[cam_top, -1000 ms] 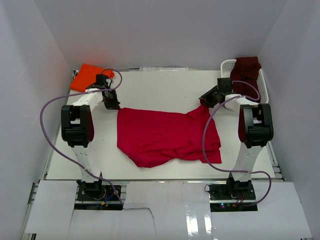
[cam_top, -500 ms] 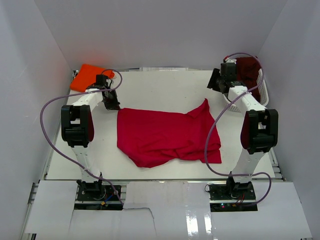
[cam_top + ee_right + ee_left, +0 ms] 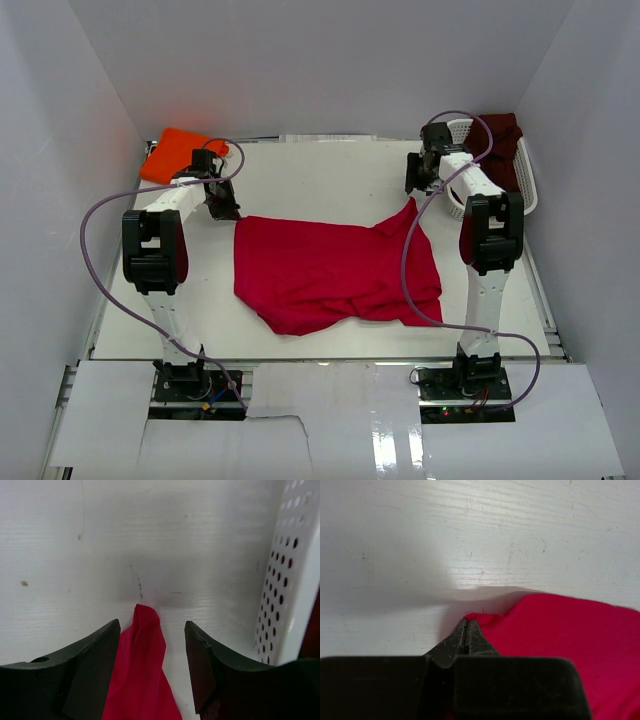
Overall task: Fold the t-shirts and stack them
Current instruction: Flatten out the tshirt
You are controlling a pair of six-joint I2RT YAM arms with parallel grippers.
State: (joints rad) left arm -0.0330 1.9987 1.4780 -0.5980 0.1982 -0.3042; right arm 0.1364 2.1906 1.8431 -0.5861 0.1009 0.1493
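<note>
The red t-shirt lies spread mid-frame on the worktop. The left gripper has its jaws closed on the upper-left corner. The right gripper has its jaws open, with the upper-right corner tip between them.

A second ago the right gripper sat on the far right corner of the red shirt. It has since let go. Half a second ago it had swung up and back, close to the basket. Now it has come forward and to the left again and hangs just past the corner's tip, its jaws apart, with the tip lying between them in the wrist view. The right arm has swung inward from the table's right edge.
</note>
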